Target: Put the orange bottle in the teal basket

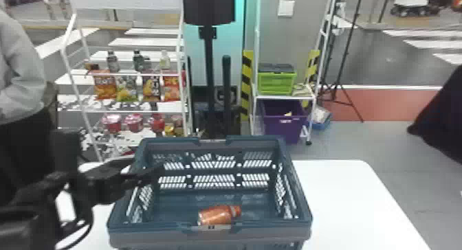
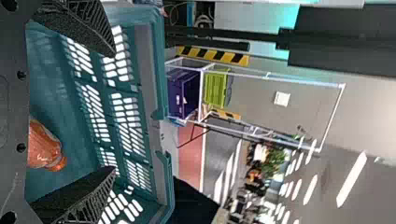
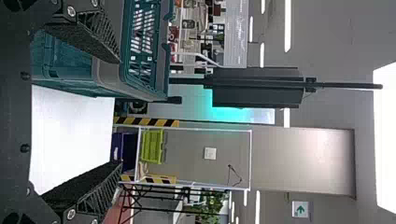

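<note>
Because the white tabletop (image 1: 347, 204) is the largest surface at work, it sets the places: the teal basket (image 1: 299, 197) stands on it, with a bare strip between the basket and the tabletop's right edge. The left arm (image 1: 27, 216) comes in low from the left side of the head view, its wrist close to the basket's left edge and its fingers pointing inward over that edge, nearly level. Its claw, the left gripper (image 2: 114, 111), is spread wide with nothing clasped. The right gripper (image 3: 120, 112) is wide and empty too, beside the basket's right side.

Down on the basket's floor lies the orange bottle (image 1: 216, 215), on its side by the near edge, about midway between the near corners, its cap turned toward the right edge. It looks like smooth, fairly stiff plastic, modest in weight even if full, hardly fragile, though its round body may slip or roll when nudged. If it needed lifting again, the middle of the body would be the best hold, fingers across its width; the near wall would crowd one finger, and the narrow cap gives less to grip. The placing looks done, so clearing the left arm is probably all that remains.
</note>
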Available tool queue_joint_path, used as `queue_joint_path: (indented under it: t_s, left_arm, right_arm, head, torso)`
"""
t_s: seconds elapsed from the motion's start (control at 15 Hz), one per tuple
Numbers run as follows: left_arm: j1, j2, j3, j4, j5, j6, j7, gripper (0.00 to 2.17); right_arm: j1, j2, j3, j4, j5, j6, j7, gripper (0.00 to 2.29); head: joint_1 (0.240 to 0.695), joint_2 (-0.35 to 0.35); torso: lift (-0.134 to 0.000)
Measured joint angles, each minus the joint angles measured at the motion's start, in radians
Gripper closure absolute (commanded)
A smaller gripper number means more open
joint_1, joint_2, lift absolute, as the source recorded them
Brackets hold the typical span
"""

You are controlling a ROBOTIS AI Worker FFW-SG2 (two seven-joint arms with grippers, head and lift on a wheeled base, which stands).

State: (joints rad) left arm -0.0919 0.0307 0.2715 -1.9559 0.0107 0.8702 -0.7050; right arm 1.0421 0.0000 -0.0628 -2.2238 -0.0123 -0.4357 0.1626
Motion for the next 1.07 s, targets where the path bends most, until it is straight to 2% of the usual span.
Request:
queue_joint_path:
  t_s: [0.27, 0.4, 0.53, 0.8, 1.07]
  left_arm:
    - [0.220, -0.028, 0.159, -0.174, 0.148, -0.001, 0.050, 0.03]
    - [0.332, -0.030, 0.186, -0.223, 0.174, -0.053, 0.104, 0.03]
    - [0.444, -0.031, 0.186, -0.241, 0.184, -0.173, 0.170, 0.03]
    - [0.639, -0.031, 0.108, -0.215, 0.179, -0.492, 0.329, 0.03]
    - [0.756, -0.031, -0.044, -0.156, 0.099, -0.808, 0.484, 0.03]
  right_arm:
    - [-0.013, 0.000, 0.002, 0.001, -0.002, 0.006, 0.002, 0.12]
    - [-0.025, 0.000, 0.003, 0.004, -0.011, 0.018, 0.007, 0.12]
    - [-0.036, 0.000, 0.007, 0.003, -0.017, 0.035, 0.009, 0.12]
    - [-0.051, 0.000, 0.031, -0.007, -0.011, 0.096, 0.008, 0.12]
    - [-0.060, 0.000, 0.072, -0.021, 0.022, 0.152, 0.003, 0.11]
  head:
    - [0.499, 0.000]
    - [0.499, 0.000]
    - [0.499, 0.000]
    - [0.499, 0.000]
    - [0.499, 0.000]
  torso:
    - [0.000]
    - [0.000]
    - [0.000]
    - [0.000]
    - [0.000]
